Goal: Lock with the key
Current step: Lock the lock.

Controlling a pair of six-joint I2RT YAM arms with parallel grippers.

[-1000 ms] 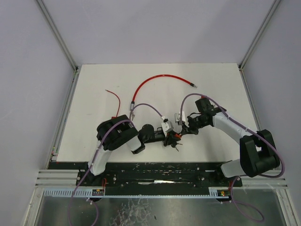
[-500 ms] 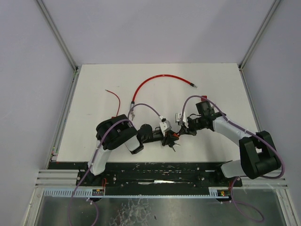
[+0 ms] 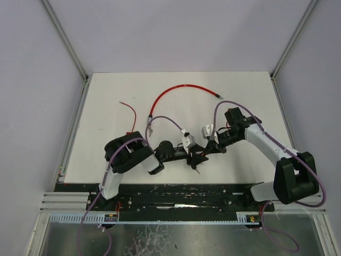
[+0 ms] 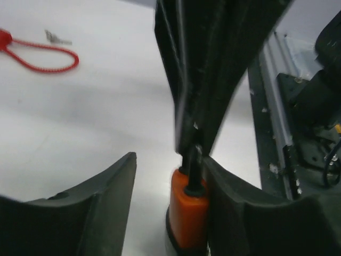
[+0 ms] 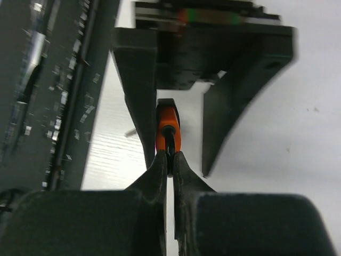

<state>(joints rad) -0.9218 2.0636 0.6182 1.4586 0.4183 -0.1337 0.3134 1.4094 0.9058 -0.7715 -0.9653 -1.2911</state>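
Nearest us, the black rail (image 3: 176, 193) that carries both arm bases runs along the near edge of the table (image 3: 106, 101). Just beyond it, about midway between the bases, we find the orange lock (image 4: 187, 214), our landmark for everything else. The left gripper (image 3: 194, 157) reaches the lock from its left. Its fingers (image 4: 101, 208) stand apart around the orange body: one lies against the lock's side, and the other is clear of it, with bare white table showing in the gap. The right gripper (image 5: 169, 158) comes in from the lock's right, its two fingers pinched together on the black key (image 5: 168, 140). The key sits in the end of the lock that faces that gripper. On the near side of the lock a small metallic piece (image 3: 197, 167) shows from above, too small for us to identify. Farther back, well apart from the lock, a red cable (image 3: 181, 87) arcs across the table with a metal tip at its right end. To the far left of the lock lies a thin red wire (image 3: 129, 109).
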